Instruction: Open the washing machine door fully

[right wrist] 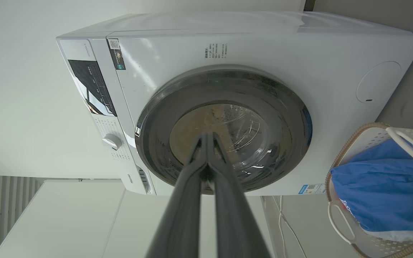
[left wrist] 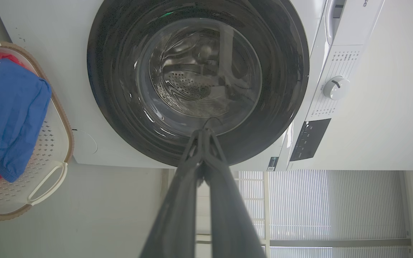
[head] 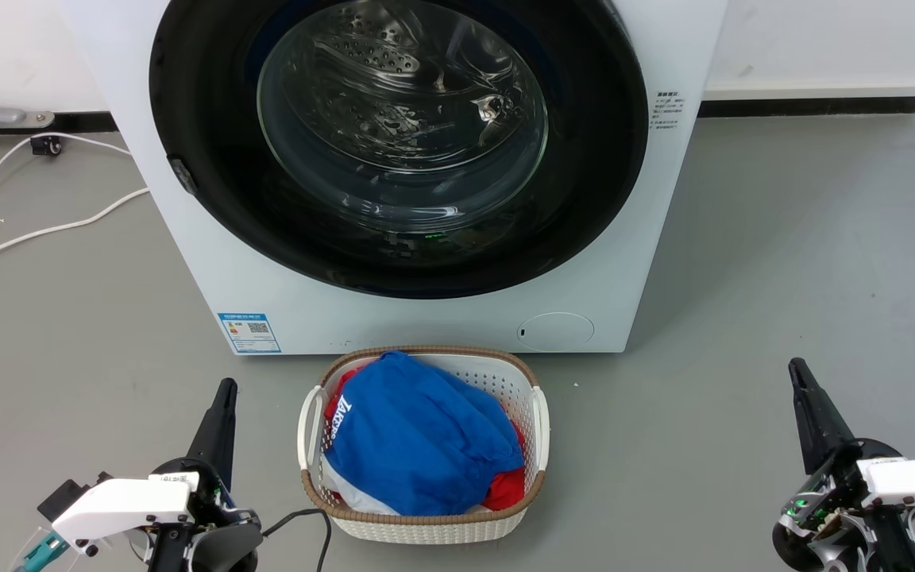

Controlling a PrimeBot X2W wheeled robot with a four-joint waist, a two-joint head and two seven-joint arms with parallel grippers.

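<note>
The white washing machine (head: 187, 230) stands ahead with its round black-rimmed door (head: 195, 119) lying flat against the front, glass bowl at the centre and steel drum visible through it. My left gripper (head: 225, 389) is low at the left, well short of the machine, its fingers shut with nothing between them. My right gripper (head: 797, 368) is low at the right, likewise shut and empty. The left wrist view looks along the shut fingers (left wrist: 203, 133) at the door (left wrist: 109, 89). In the right wrist view the shut fingers (right wrist: 206, 136) point at the door (right wrist: 281, 107).
A white laundry basket (head: 541, 417) with a woven rim holds blue and red clothes on the floor just in front of the machine, between my grippers. White cables (head: 44, 230) trail on the grey floor at the left. A small round white flap (head: 555, 330) sits low on the machine.
</note>
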